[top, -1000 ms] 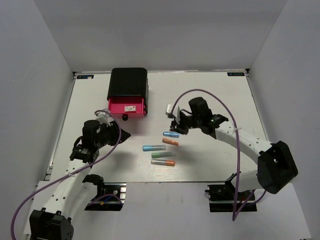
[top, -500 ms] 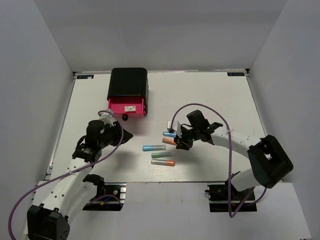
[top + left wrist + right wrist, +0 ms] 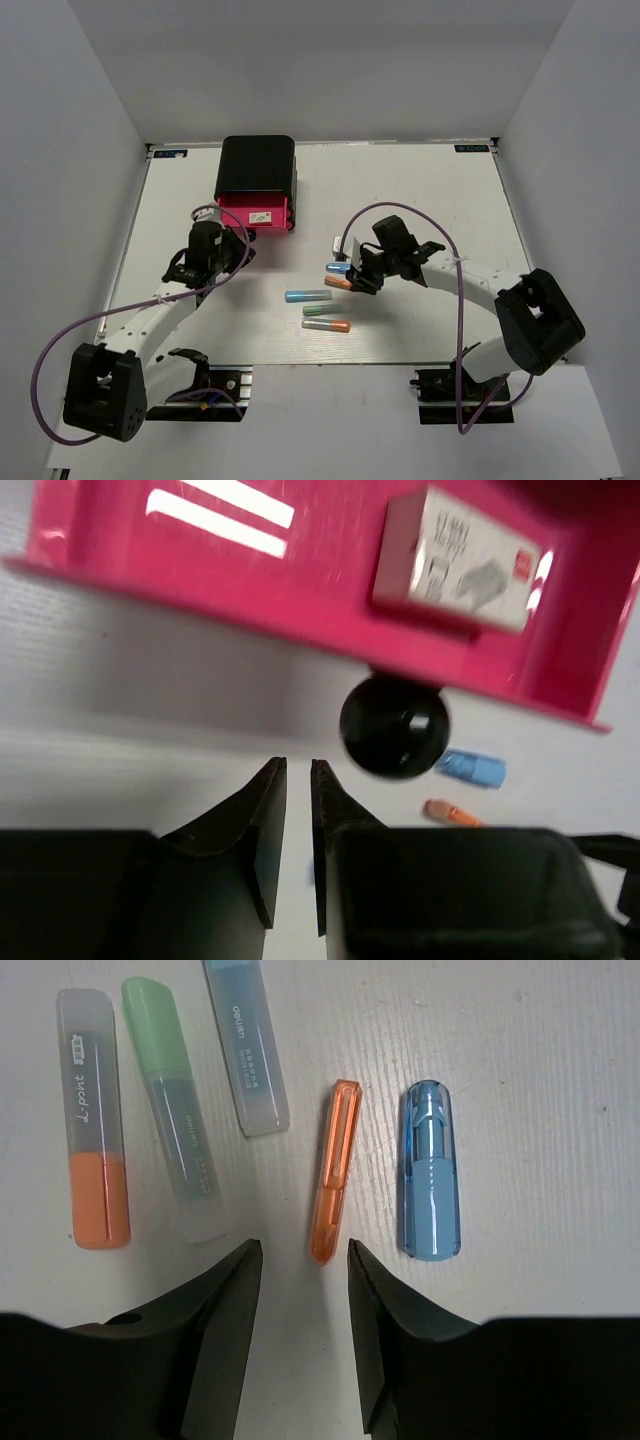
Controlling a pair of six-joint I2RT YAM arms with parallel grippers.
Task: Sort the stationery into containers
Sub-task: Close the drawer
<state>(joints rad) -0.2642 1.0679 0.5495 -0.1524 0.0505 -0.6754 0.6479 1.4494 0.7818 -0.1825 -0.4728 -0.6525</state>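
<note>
While the right end effector (image 3: 302, 1252) hangs released, the orange stick (image 3: 334, 1170) points lengthwise toward it.

The grey stick with the orange end (image 3: 92, 1120) carries "L-point" lengthwise on its clear half. The light blue stick (image 3: 247, 1045) reads "deli". Print on the green stick (image 3: 180, 1120) is too small to read. The white block (image 3: 465, 560) bears blurred, illegible print. 2 small labels (image 3: 170, 153) at the table's (image 3: 420, 190) far corners are unreadable.
</note>
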